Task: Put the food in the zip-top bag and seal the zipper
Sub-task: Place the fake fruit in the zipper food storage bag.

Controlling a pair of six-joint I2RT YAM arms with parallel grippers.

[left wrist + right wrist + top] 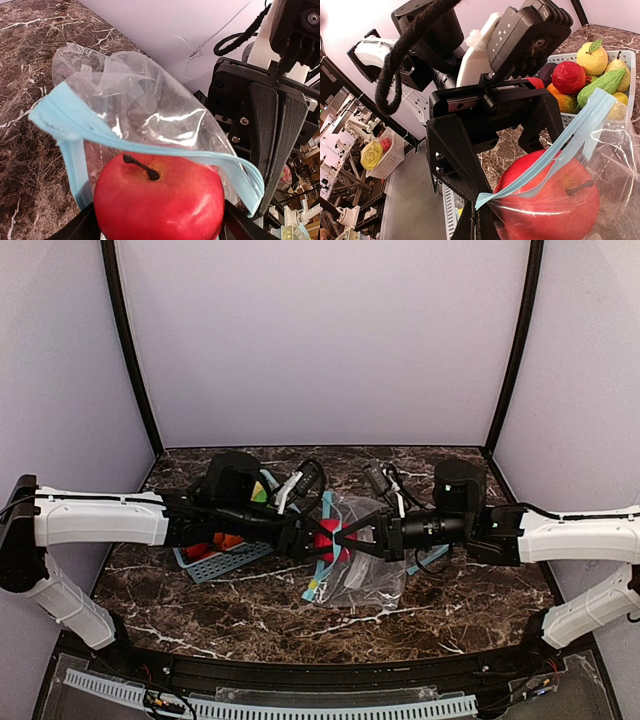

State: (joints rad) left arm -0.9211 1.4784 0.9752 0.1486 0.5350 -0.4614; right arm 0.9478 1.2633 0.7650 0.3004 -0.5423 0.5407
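My left gripper (pixel 322 536) is opening around a glossy red apple (pixel 157 200) with a dark stem. The apple is at the open mouth of the clear zip-top bag (pixel 150 100). The upper lip of the light-blue zipper (pixel 165 152) lies across the apple's top. My right gripper (pixel 481 220) is shut on the middle of the zipper strip (pixel 540 160) and holds the bag's mouth up. Part of the apple (pixel 555 205) shows through the plastic. From above, both grippers meet over the bag (pixel 365 565) at the table's middle.
The light-blue mesh basket (pixel 225 560) lies left of the bag under my left arm, with several toy fruits (pixel 570 77) in it: red, yellow, green, orange. The marble table (pixel 250 610) is walled by pale panels. Cables hang from both wrists.
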